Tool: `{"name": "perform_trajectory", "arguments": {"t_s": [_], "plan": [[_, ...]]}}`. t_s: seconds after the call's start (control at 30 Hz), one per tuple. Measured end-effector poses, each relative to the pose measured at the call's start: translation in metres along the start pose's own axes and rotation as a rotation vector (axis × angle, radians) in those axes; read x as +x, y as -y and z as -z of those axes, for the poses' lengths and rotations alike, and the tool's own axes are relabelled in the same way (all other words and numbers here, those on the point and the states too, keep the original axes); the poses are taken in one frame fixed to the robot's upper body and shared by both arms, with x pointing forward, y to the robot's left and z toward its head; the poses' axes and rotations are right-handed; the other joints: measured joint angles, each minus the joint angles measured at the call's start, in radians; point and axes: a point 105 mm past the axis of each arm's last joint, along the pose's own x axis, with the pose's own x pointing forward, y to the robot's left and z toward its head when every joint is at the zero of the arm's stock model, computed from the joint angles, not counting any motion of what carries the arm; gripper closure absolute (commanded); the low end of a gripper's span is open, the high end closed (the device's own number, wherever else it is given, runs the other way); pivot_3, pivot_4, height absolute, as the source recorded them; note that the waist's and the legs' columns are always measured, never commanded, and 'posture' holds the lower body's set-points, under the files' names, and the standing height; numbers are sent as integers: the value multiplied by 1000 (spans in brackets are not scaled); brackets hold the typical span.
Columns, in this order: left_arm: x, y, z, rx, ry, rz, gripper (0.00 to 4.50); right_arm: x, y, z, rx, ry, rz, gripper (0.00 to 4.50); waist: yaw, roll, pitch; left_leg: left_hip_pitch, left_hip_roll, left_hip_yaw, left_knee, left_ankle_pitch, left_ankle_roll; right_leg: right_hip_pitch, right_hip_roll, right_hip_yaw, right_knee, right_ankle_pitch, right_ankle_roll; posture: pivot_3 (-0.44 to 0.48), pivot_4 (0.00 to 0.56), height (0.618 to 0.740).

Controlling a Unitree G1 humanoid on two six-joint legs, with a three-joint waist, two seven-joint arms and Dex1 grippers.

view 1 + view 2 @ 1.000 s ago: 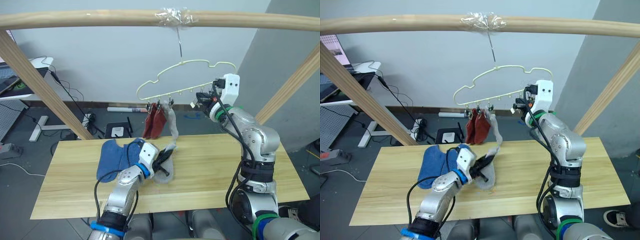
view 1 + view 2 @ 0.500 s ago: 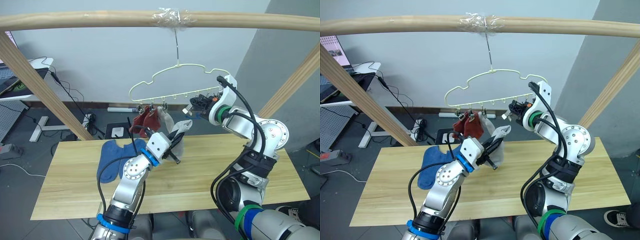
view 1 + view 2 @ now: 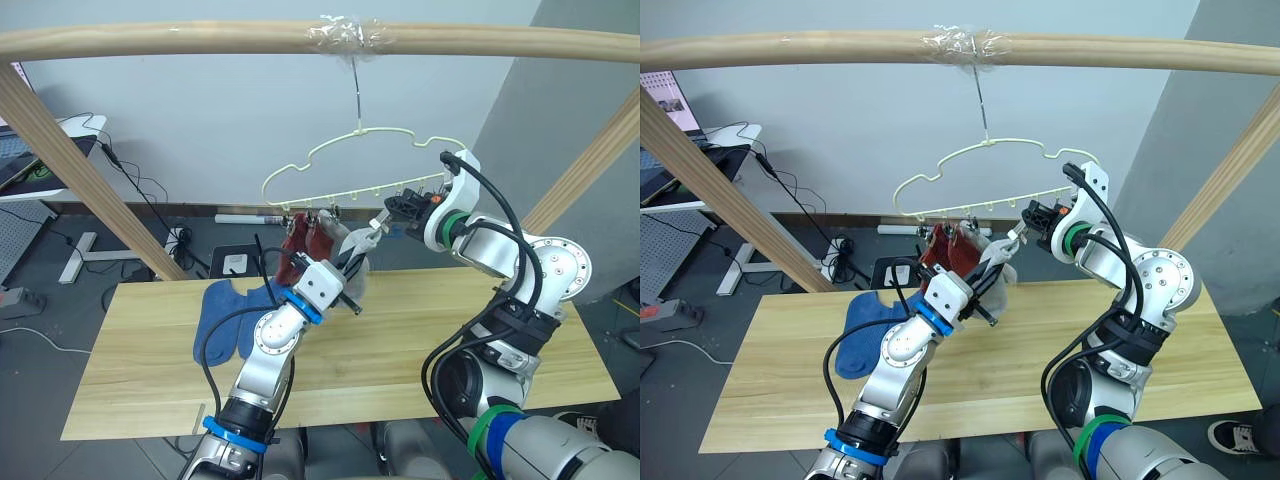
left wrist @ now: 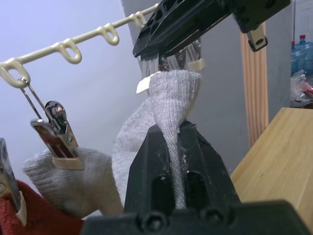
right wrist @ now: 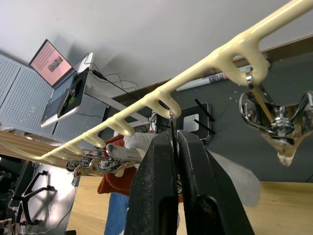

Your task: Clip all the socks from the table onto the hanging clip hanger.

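Left gripper [image 3: 352,268] is up off the table [image 3: 420,330], fingers pressed on a grey sock [image 4: 168,98] and lifting its cuff toward the hanger [image 3: 360,165]. Right gripper [image 3: 385,215] is at the hanger's bottom bar, fingers squeezed on a clip [image 3: 375,222], apparently to spread its mouth. In the left wrist view the cuff sits right at that clip, just under the black fingers. So the step in hand looks like clipping grey sock number two.

Already hanging at the hanger's nine o'clock end: two red socks [image 3: 300,245] and the other grey sock [image 4: 73,171], each in its own clip. Two blue socks [image 3: 225,315] lie on the table at about nine o'clock from the left arm, overlapping.

Next move, by my read: feed the cuff fully into the clip's mouth, then let the right fingers ease off so it bites, and only then let the left go. The hanger swings freely on its hook, so the push must be gentle.

Table is pale planked wood. Above, a thick wooden pole [image 3: 200,38] carries the hook, taped on. Behind: white wall, grey floor, cables, a desk at ten o'clock.
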Motion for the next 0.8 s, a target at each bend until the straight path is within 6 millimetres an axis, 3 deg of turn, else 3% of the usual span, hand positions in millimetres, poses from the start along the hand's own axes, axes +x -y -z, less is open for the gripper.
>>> {"name": "perform_trajectory", "arguments": {"t_s": [0.63, 0.8], "plan": [[14, 1, -10, 39, 49, 9, 4482, -1, 0, 0, -5, 3, 7, 4500, 0, 0, 0, 0, 0, 0, 0, 0, 0, 0, 0, 0, 0, 0, 0, -127, 183, 740], [14, 1, -10, 39, 50, 10, 4500, -1, 2, 0, 0, -2, 18, 2881, -1, 0, 0, -1, 0, 0, 0, 0, 0, -1, 0, 0, -1, 0, 0, -129, 182, 740]]}}
